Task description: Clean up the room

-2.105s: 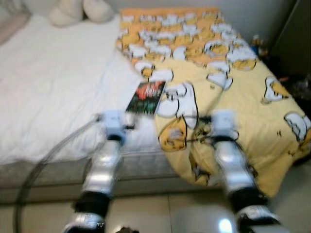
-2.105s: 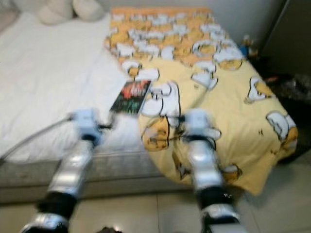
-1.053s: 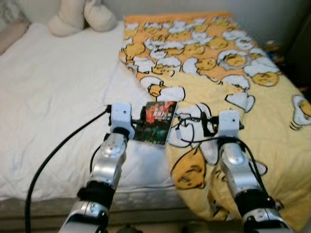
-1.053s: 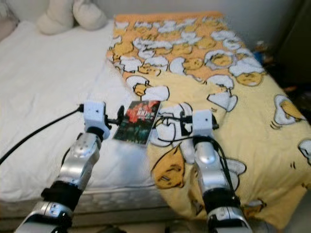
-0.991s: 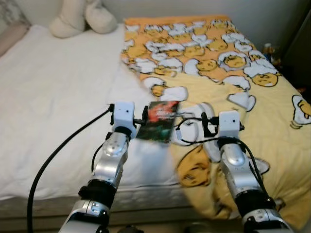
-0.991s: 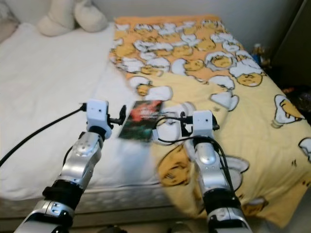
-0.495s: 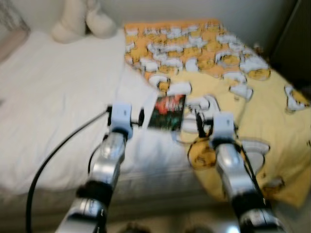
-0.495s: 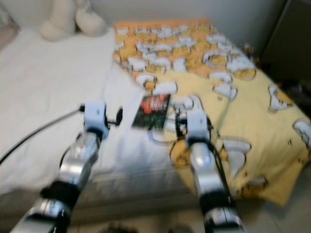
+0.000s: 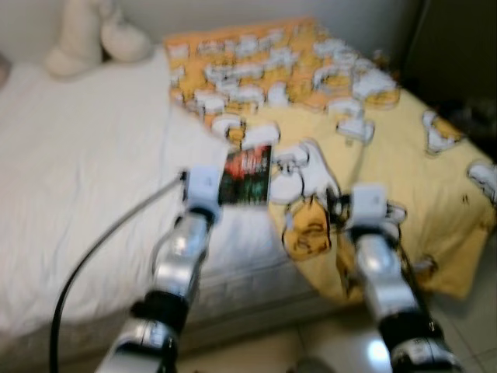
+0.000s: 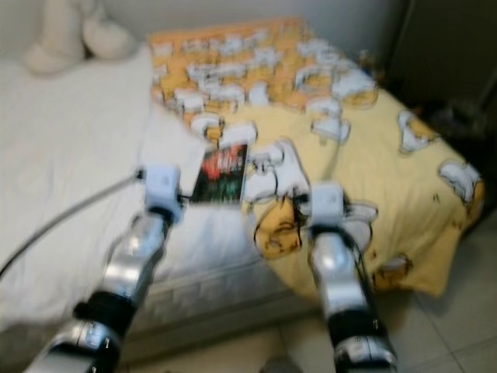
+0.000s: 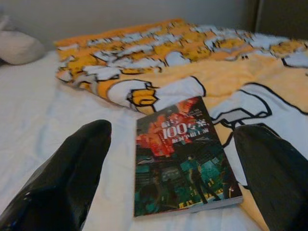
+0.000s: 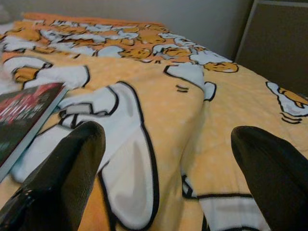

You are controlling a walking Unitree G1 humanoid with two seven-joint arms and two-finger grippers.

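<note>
Red and teal cover art marks the book [image 11: 183, 157], whose title shows a large "100"; the smaller print is unreadable. It lies flat near the foot edge of the bed [image 9: 70, 194], half on the white sheet [image 11: 33, 110], half on the yellow egg-print blanket [image 12: 159, 96]. The left gripper [image 11: 173, 178] is spread wide, one finger either side of the book, not touching. The right gripper [image 12: 163, 178] hangs wide apart above the blanket. A cream plush toy [image 9: 85, 35] sits by the head edge.
</note>
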